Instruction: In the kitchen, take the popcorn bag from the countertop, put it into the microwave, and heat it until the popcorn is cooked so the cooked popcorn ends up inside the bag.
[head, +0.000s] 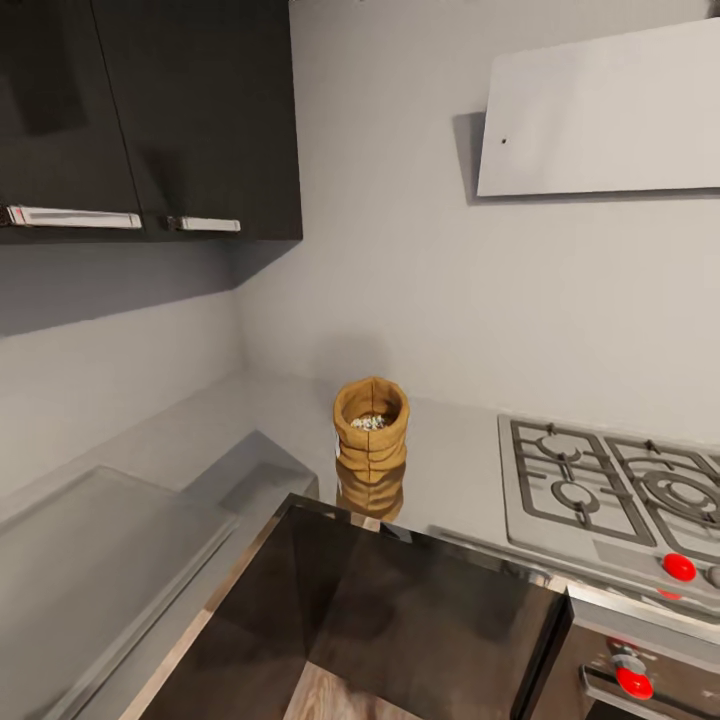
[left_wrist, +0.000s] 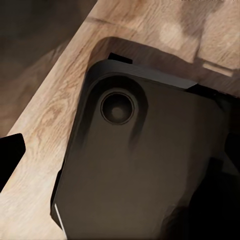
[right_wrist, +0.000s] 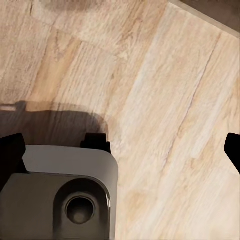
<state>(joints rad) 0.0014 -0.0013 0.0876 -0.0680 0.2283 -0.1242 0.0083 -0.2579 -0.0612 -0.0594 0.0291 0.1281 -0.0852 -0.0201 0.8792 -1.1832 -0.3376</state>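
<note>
The popcorn bag (head: 371, 428) stands upright on the countertop (head: 455, 470), open-topped, near its front edge, left of the gas hob (head: 610, 495). Both wrist views look down on wooden floor (right_wrist: 165, 100) and the robot base (left_wrist: 135, 165). Gripper states cannot be told, nor can the bag's position relative to them.

Pale grey wall (head: 400, 250) meets in a corner; dark upper cabinets (head: 150, 110) with long pale handles (head: 75, 217) hang at left, a flat white hood panel (head: 600, 115) at right. Steel gas hob (head: 610, 490) with grates and red knobs (head: 679, 567) sits below the hood. Floor is light wood planking (right_wrist: 165, 100), grain visible, soft shadows across it.
</note>
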